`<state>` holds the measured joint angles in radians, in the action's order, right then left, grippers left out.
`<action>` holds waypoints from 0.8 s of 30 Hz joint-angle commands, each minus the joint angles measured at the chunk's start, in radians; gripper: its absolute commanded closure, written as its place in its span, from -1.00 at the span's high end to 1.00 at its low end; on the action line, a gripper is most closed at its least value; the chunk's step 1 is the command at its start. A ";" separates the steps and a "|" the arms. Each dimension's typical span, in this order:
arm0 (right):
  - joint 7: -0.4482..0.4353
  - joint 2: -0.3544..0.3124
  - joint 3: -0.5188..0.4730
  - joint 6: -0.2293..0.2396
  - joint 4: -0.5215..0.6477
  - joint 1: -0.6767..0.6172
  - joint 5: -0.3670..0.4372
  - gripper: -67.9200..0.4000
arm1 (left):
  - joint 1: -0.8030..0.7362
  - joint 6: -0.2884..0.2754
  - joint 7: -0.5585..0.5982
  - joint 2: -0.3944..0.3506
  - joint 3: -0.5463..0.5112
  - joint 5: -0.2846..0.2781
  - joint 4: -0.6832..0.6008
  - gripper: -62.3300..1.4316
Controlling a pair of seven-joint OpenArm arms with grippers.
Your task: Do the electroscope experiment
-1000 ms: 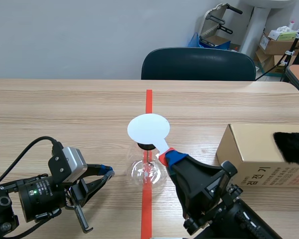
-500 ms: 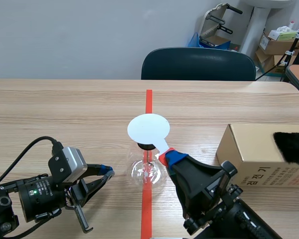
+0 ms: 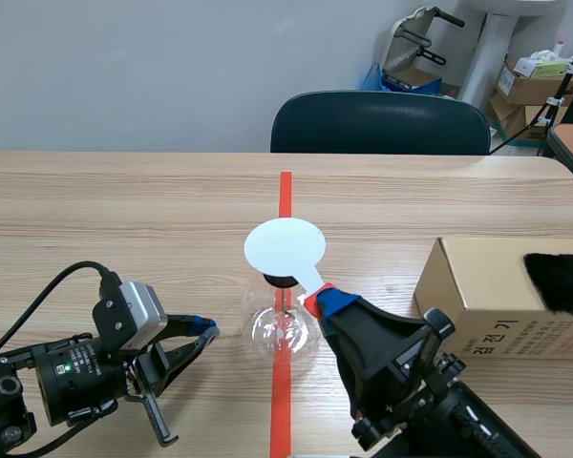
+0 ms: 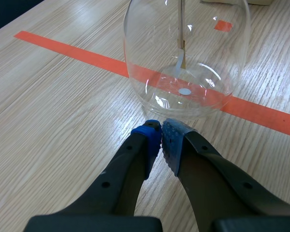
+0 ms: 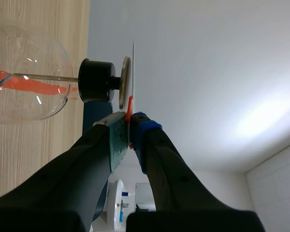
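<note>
Glass electroscope [image 3: 282,329] stands on the tabletop [image 3: 124,219] tape line. Right hand [image 3: 323,301] clamps the red handle [image 5: 130,107] of the white disc [image 3: 284,245]; the disc apparently rests on the cap. Left hand [image 4: 160,137] closed, empty, just beside the glass base.

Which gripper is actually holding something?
The right gripper: shut on the white disc by its handle. The left gripper is shut on nothing, beside the glass flask.

From here, the flask [image 3: 283,329] stands mid-table [image 3: 124,219]. The disc [image 3: 285,245] sits over its top, with the right gripper [image 3: 322,300] pinching the disc's handle just right of the flask. The left gripper [image 3: 208,331] lies just left, a box [image 3: 487,286] farther right, and a chair [image 3: 380,122] behind.
</note>
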<state>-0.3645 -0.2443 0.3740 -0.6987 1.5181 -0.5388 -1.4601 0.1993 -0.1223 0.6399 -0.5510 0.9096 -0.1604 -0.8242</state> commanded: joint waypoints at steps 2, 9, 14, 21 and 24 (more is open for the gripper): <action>0.006 -0.010 -0.002 -0.011 0.023 0.002 -0.001 -0.97 | 0.000 0.005 0.017 0.008 -0.003 -0.003 -0.007 -0.78; 0.006 -0.010 -0.002 -0.011 0.023 0.002 -0.001 -0.97 | 0.000 0.005 0.013 0.016 -0.003 -0.003 -0.007 -0.78; 0.006 -0.010 -0.002 -0.011 0.023 0.002 -0.001 -0.97 | 0.000 0.005 0.013 0.026 -0.003 -0.002 -0.007 -0.78; 0.107 -0.010 -0.002 -0.011 0.023 0.002 -0.001 -0.97 | 0.000 0.005 0.013 0.027 -0.003 -0.002 -0.007 -0.78; 0.197 -0.010 -0.002 -0.011 0.023 0.002 -0.001 -0.97 | 0.000 0.005 0.013 0.027 -0.003 -0.002 -0.007 -0.78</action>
<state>-0.1810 -0.2443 0.3740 -0.6987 1.5181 -0.5388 -1.4601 0.1989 -0.1154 0.6392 -0.5289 0.9096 -0.1581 -0.8242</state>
